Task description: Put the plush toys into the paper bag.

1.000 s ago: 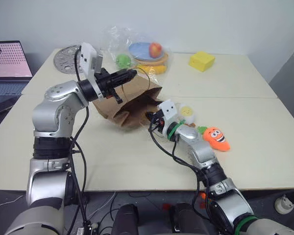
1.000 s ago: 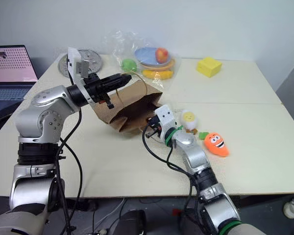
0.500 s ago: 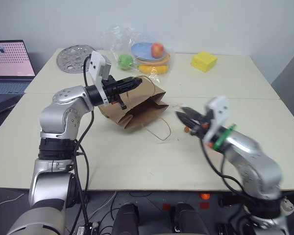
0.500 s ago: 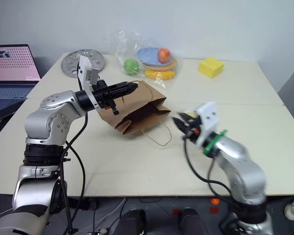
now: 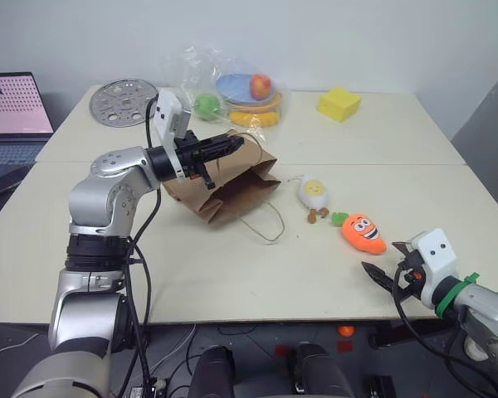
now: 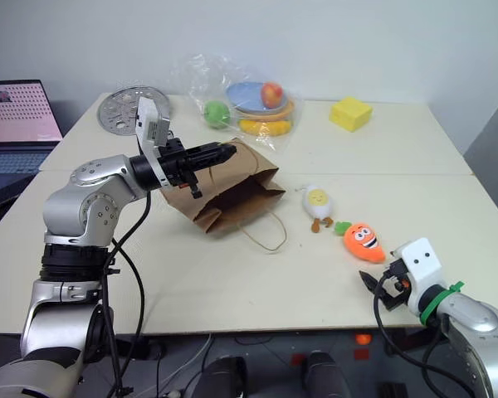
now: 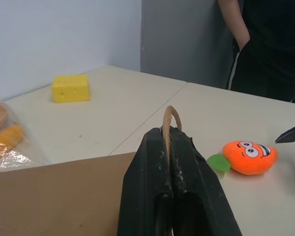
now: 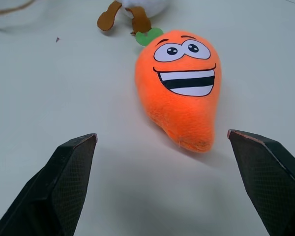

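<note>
A laptop point(image 5: 12, 112) with a pink screen is seen beyond the tabletop's left edge. At the far left corner of the tabletop point(image 5: 232, 274) a round grey perforated disc point(image 5: 124, 91) is laid flat. Just right of it, along the far edge, a clear plastic bag point(image 5: 232, 87) is found, holding toy fruit and stacked plates.

The left gripper point(image 5: 236, 141) is held level above the tabletop, left of the middle, with its black fingers pressed tight together on the twine handle point(image 7: 170, 118) of the paper bag point(image 5: 228, 182); a loop of the twine is seen rising between the fingertips in the left wrist view. The brown bag is lifted at that side and is tilted, its lower part resting on the tabletop. A second twine loop point(image 5: 270, 224) is trailed on the tabletop toward the near edge.

To the right of the bag, near the middle of the tabletop, the egg toy point(image 5: 314, 195) is laid on its side, brown feet toward the near edge. Just beside its feet, toward the near right, the carrot toy point(image 5: 363, 234) is laid, green leaves toward the egg.

A yellow block point(image 5: 340, 104) is placed near the far edge, right of the plastic bag.

The right gripper point(image 5: 382, 278) is held at the near right edge of the tabletop, near the carrot's tip but apart from it, fingers spread wide and holding nothing.

A person in dark clothes point(image 7: 265, 44) is seen standing beyond the tabletop in the left wrist view.
</note>
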`<state>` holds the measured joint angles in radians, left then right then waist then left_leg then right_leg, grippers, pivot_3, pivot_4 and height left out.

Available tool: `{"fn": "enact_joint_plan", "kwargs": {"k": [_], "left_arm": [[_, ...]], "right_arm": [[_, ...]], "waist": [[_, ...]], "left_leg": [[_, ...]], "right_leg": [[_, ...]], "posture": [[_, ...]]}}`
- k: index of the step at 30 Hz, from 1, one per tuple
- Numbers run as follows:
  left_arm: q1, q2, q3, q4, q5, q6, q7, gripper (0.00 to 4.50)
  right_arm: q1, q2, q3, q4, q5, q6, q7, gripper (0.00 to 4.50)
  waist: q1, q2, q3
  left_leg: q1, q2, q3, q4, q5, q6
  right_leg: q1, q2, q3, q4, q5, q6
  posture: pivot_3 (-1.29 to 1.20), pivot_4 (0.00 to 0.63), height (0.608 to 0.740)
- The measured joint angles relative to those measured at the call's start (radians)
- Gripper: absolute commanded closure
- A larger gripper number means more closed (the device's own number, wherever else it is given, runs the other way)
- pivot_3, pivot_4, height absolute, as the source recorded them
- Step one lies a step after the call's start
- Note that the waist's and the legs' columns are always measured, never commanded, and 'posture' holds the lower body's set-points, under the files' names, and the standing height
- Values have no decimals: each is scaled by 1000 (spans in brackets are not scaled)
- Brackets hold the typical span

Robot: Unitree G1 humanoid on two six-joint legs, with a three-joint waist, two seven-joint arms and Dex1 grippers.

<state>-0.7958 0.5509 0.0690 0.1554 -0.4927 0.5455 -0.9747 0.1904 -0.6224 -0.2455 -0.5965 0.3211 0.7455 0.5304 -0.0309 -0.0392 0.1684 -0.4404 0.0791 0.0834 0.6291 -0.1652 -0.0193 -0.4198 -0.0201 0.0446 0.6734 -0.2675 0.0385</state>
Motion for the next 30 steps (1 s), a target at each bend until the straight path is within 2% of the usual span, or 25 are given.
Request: {"fn": "enact_joint_plan", "kwargs": {"k": [8,11,17,18,22,25,30], "left_arm": [[7,5,3,-12,-4,17,3,4500],[10,11,4,-20,-4,21,4,4500],[19,15,13,-34,-7,24,7,4500],[25,16,15,-34,-10,30,8,4500],[27,16,15,-34,-11,35,12,4500],[27,16,15,-34,-11,35,13,4500],[20,13,13,-32,-11,35,6,4500]], "right_arm": [[-79,36,75,137,-35,-121,-8,23],[-131,61,80,185,-38,-140,-21,658],[-146,67,80,234,-55,-192,-29,2780],[-141,67,79,239,-56,-202,-28,3313],[-140,54,79,245,-54,-212,-9,4455],[-147,25,71,236,-24,-194,24,4485],[-284,-75,75,32,173,-43,148,4485]], "waist": [[0,0,0],[0,-1,0],[3,-1,0],[3,-1,0],[3,-1,0],[3,0,1],[-2,-1,2]], "left_leg": [[0,0,0,0,0,0],[-1,0,0,-1,0,0],[-1,0,0,-1,0,0],[-1,0,0,-1,0,0],[-1,0,0,-1,0,0],[-1,0,0,0,0,0],[0,1,-1,-1,0,0]], "right_leg": [[0,0,1,-1,0,-1],[-1,0,1,-1,1,-1],[0,0,0,-1,1,-1],[0,0,0,-1,1,-1],[0,0,0,-1,1,-1],[0,0,1,-1,1,-1],[0,2,0,0,1,0]], "posture": [[0,150,740],[0,150,740],[0,150,740],[0,150,740],[0,150,740],[0,150,740],[0,150,740]]}}
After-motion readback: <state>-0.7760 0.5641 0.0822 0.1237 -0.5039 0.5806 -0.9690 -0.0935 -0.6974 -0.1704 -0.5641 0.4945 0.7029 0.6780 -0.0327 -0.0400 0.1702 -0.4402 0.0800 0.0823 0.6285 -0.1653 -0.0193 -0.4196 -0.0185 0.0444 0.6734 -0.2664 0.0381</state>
